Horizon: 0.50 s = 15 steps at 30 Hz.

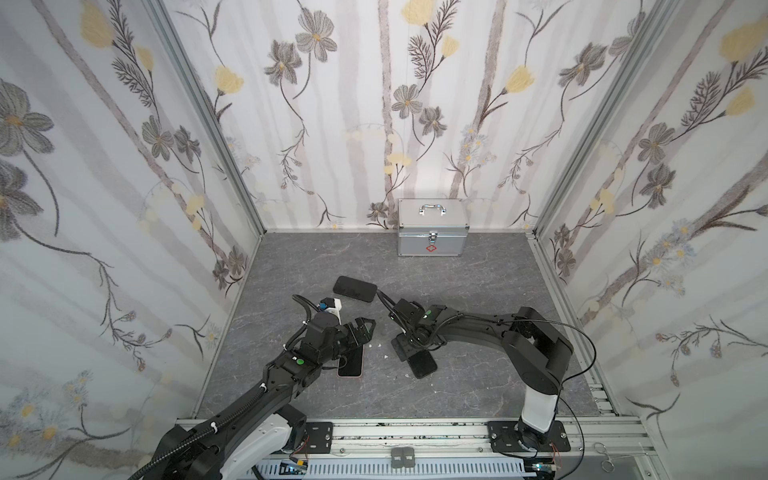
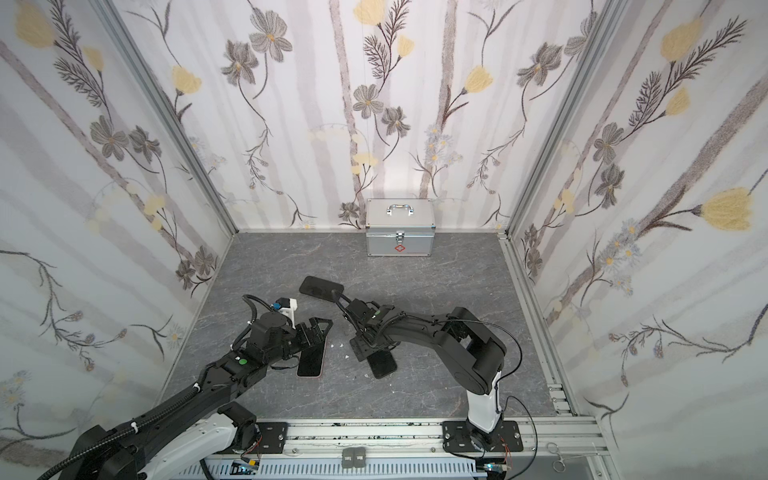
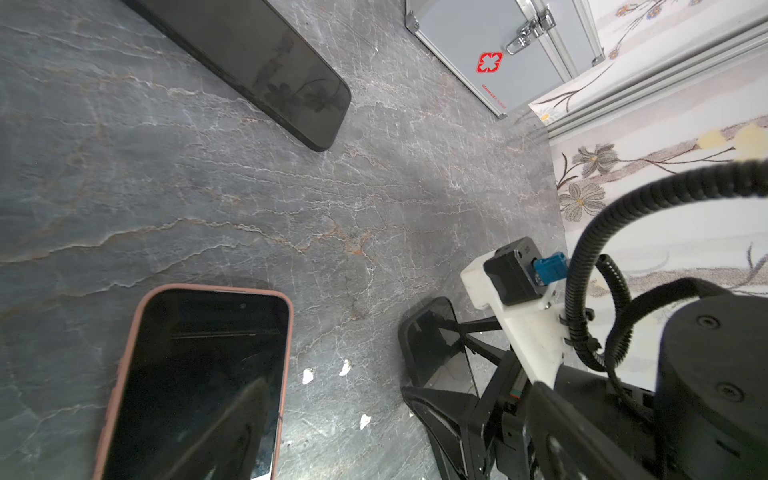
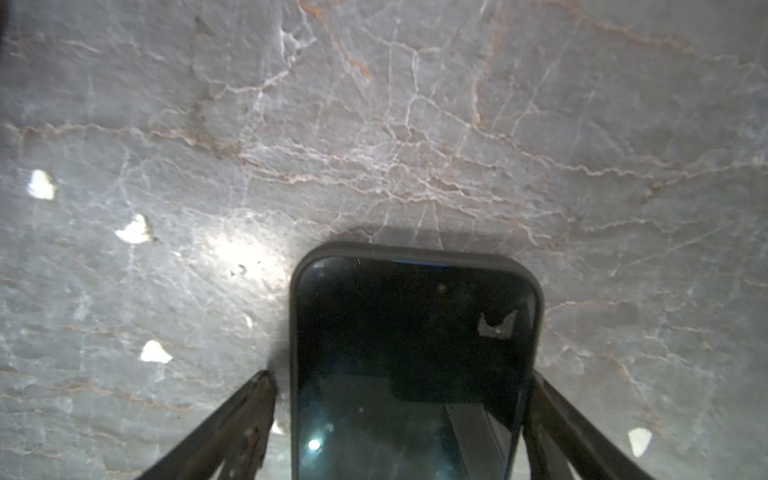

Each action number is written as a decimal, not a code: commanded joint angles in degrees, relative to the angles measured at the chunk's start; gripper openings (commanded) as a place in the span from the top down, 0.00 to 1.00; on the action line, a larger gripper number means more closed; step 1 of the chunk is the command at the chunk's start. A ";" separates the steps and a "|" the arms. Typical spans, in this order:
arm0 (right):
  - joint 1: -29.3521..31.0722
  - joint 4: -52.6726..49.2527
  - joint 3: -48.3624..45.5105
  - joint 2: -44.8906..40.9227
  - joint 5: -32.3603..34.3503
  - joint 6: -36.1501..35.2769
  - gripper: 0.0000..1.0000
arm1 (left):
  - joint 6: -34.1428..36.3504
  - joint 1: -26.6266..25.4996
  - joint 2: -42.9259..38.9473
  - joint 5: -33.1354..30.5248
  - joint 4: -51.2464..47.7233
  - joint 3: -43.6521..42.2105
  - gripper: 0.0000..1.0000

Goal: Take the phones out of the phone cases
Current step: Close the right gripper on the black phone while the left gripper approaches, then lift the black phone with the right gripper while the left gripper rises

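Note:
A phone in a dark phone case [image 4: 415,332] lies screen up on the grey table, seen also in both top views [image 1: 424,365] [image 2: 384,368]. My right gripper [image 4: 403,378] [image 1: 409,351] is down over it and open, one finger along each long side. One finger [image 4: 540,399] lies against the case edge, while the other [image 4: 257,399] stands a small gap off. A second phone, in a pink case [image 3: 199,382] [image 1: 351,365] [image 2: 311,366], lies to the left. My left gripper [image 3: 411,361] [image 1: 365,328] hovers open and empty beside it.
A bare black phone [image 1: 354,289] [image 3: 257,62] lies further back in the middle. A silver first-aid box [image 1: 432,226] [image 2: 400,226] stands against the back wall. Small white scraps [image 3: 307,376] [image 4: 135,230] lie between the two cased phones. Flowered walls close in three sides.

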 commanded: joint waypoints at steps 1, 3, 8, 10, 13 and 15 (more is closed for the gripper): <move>0.03 -0.87 -0.33 0.96 1.42 -0.05 0.15 | -1.14 0.16 0.15 -3.04 1.30 -0.61 0.00; -0.01 -1.26 -0.23 1.05 1.76 -0.05 0.17 | -2.75 0.26 0.29 -4.55 1.23 -1.34 0.00; -0.01 -1.33 -0.61 0.35 2.15 1.00 0.25 | -2.09 0.37 0.59 -5.47 1.30 -2.58 0.00; -0.01 -1.41 -0.76 -0.07 1.65 1.73 0.28 | -1.74 0.47 0.97 -5.28 1.37 -2.63 0.00; -0.25 -0.61 -1.52 -1.04 1.77 2.79 0.31 | -0.62 0.44 1.99 -5.24 1.48 -2.04 0.00; -0.69 -0.61 -1.87 -1.55 2.10 3.73 0.32 | -0.19 0.34 2.48 -5.03 1.69 -1.36 0.00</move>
